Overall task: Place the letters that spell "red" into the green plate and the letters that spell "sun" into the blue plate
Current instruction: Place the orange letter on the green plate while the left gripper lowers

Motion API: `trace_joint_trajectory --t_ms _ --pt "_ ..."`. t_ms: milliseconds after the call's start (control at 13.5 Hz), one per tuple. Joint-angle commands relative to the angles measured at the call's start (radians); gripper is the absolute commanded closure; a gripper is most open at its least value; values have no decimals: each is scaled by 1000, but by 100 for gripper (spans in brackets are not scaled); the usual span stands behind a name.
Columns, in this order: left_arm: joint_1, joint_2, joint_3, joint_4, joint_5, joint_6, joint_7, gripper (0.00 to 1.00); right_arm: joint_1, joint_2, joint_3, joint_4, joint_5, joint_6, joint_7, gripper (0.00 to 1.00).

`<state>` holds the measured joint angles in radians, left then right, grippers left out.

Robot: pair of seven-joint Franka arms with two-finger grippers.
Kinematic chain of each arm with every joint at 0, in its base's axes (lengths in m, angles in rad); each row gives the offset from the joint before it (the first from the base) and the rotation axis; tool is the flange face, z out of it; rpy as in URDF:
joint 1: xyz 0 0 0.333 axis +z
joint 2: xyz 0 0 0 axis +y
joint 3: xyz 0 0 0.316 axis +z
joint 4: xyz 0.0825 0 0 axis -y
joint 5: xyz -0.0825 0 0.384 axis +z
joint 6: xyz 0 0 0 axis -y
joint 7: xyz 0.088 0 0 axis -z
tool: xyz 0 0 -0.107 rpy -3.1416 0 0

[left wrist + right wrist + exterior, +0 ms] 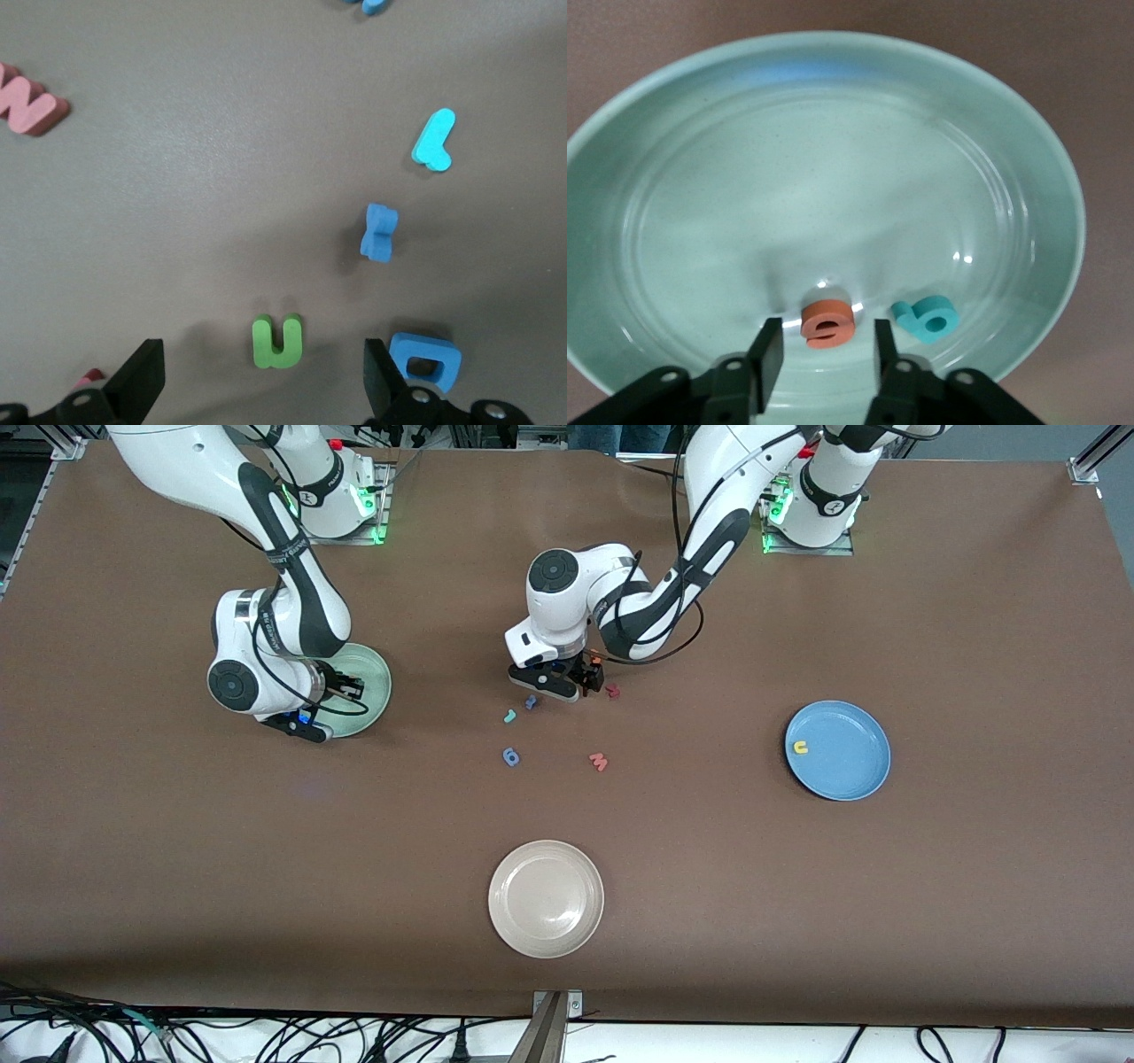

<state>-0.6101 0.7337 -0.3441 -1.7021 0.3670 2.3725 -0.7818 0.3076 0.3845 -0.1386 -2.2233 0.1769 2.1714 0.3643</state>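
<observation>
Between the right gripper (822, 354) fingers lies the orange e (828, 322).

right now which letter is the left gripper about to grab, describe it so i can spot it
Find the left gripper low over the loose cluster of letters mid-table. Directly between its open fingers lies the olive-green n, flat on the brown table. It is the only green letter there; its neighbours are the blue D, a small blue letter and the teal r.

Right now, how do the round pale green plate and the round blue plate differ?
The pale green plate holds two foam letters, an orange e and a teal d; the blue plate holds one yellow u. The right gripper hangs over the green plate; nothing is over the blue. Both are round and alike in size.
</observation>
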Motion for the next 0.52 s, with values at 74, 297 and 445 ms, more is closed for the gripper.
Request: trace_joint_trajectory --t_ms 74,297,445 --pt "-8 10 -1 16 24 -10 12 2 2 -32 1 10 4 -7 -5 2" --pt "-17 21 -1 15 30 4 4 2 1 -49 1 85 4 -77 1 1" --pt "-17 30 0 15 33 31 -2 2 1 -49 1 181 4 -187 4 1"
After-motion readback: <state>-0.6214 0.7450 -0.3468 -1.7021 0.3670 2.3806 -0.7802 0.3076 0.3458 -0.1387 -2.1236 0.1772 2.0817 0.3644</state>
